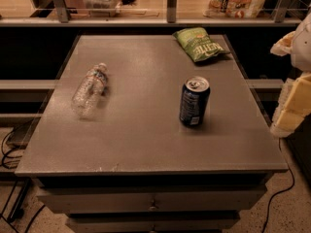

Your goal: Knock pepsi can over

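Standing upright right of centre on the tabletop (136, 135), the pepsi can (194, 102) sits clear of bottle (90, 89) and chip bag (200, 43), open to a sideways shove from the tool (291, 106) poised off the right edge, which is fully open.

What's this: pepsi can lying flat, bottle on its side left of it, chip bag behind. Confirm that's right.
Wrong: the camera view shows the pepsi can standing upright. Bottle on its side left of it, chip bag behind, yes. The gripper is beyond the table at its right edge.

The hand (292, 108) hangs low at the far right, the pale arm (297, 40) rising above it.
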`<control>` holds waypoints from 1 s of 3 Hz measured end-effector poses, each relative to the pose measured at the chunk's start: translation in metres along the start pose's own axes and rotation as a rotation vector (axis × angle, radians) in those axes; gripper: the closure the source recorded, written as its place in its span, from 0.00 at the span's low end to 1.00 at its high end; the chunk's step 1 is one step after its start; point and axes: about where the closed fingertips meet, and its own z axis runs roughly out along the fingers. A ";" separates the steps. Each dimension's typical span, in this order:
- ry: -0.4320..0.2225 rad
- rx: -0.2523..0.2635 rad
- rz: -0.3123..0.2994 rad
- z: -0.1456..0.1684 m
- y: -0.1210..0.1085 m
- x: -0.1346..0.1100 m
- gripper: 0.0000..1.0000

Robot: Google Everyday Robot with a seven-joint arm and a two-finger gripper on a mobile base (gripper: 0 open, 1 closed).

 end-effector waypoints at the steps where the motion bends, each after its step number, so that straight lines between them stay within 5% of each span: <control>1: 0.000 0.000 0.000 0.000 0.000 0.000 0.00; 3: -0.093 -0.015 -0.044 0.005 -0.002 -0.014 0.00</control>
